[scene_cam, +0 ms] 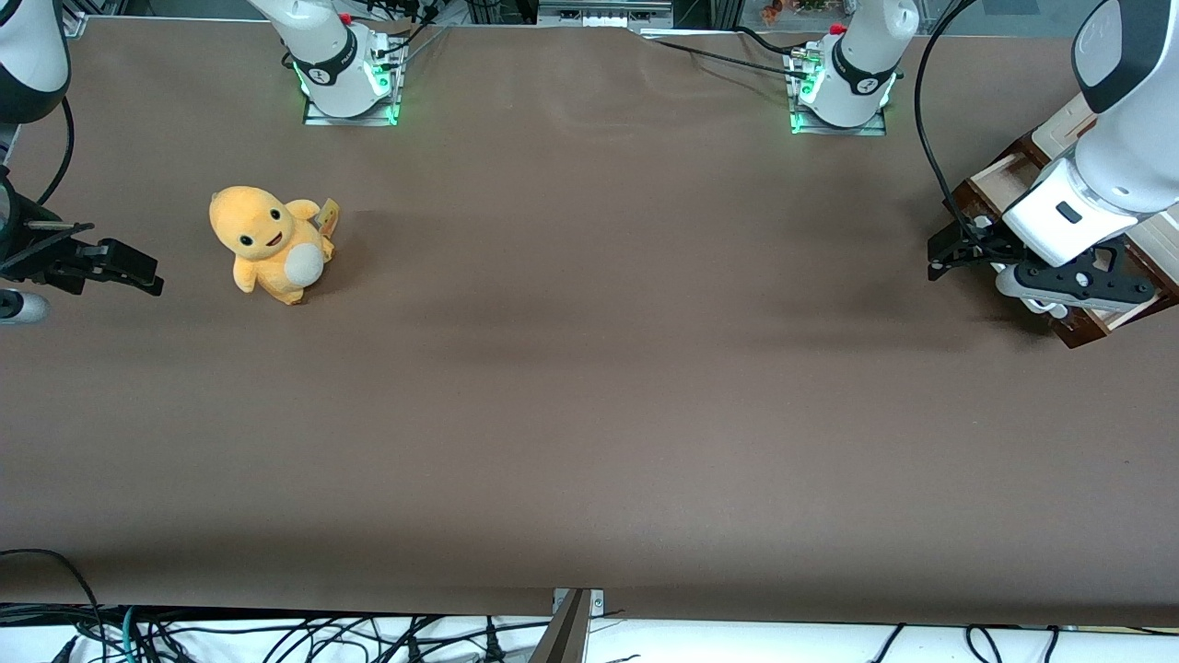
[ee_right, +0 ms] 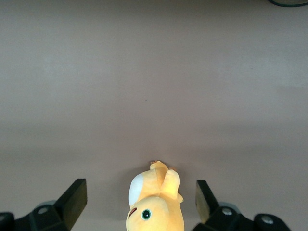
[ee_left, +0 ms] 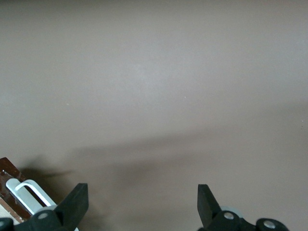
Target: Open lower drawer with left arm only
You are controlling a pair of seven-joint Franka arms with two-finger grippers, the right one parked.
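Note:
The lower drawer (scene_cam: 993, 184) sits at the working arm's end of the table, its pale wood inside showing and its dark brown front (ee_left: 8, 169) facing the middle of the table. Much of it is covered by the left arm (scene_cam: 1105, 175). My left gripper (scene_cam: 944, 253) hovers just in front of the drawer front, over bare table. In the left wrist view the gripper (ee_left: 143, 197) is open wide with nothing between its fingers, and the silver handle (ee_left: 30, 195) lies beside one finger (ee_left: 77, 199), outside the gap.
A yellow plush toy (scene_cam: 272, 244) stands toward the parked arm's end of the table. Two arm bases (scene_cam: 345, 69) with green lights sit along the table edge farthest from the front camera. The brown table (scene_cam: 589, 387) spreads between them.

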